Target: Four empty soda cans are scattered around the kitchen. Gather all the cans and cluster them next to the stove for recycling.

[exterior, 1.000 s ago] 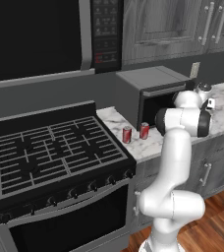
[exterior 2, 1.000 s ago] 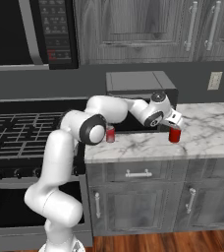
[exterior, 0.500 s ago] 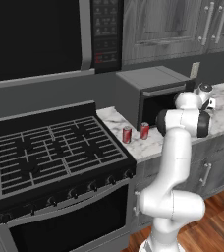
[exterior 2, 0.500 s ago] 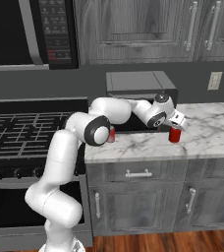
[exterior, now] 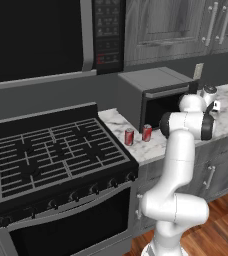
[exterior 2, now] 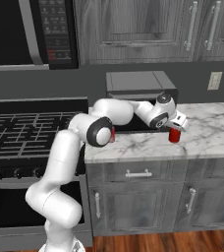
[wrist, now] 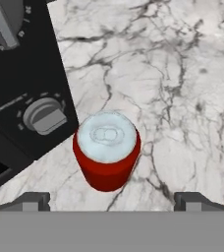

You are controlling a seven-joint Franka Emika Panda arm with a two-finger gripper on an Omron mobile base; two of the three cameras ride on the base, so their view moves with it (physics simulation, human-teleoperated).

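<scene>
Hand view looks straight down past the two dark fingertips (wrist: 30,201), which stand wide apart at the bottom edge with nothing between them; the claw (wrist: 111,202) is fully spread and holds nothing. Just beyond the tips, a red soda can (wrist: 107,156) with a silver top stands upright on the marble table (wrist: 182,98), centred between the jaws but not touched by them. To its left sits the dark front of the countertop oven (wrist: 20,93) with a grey knob (wrist: 45,115).

In the right base view the claw (exterior 2: 178,123) hovers just above that can (exterior 2: 174,135), which stands on the table (exterior 2: 207,133) right of the countertop oven (exterior 2: 138,88).

In the left base view two more cans (exterior: 129,136) (exterior: 147,132) stand upright side by side on the table (exterior: 151,147), just beside the right edge of the stove (exterior: 56,155) and in front of the oven (exterior: 156,97). The arm's elbow hides the far can from this side.
</scene>
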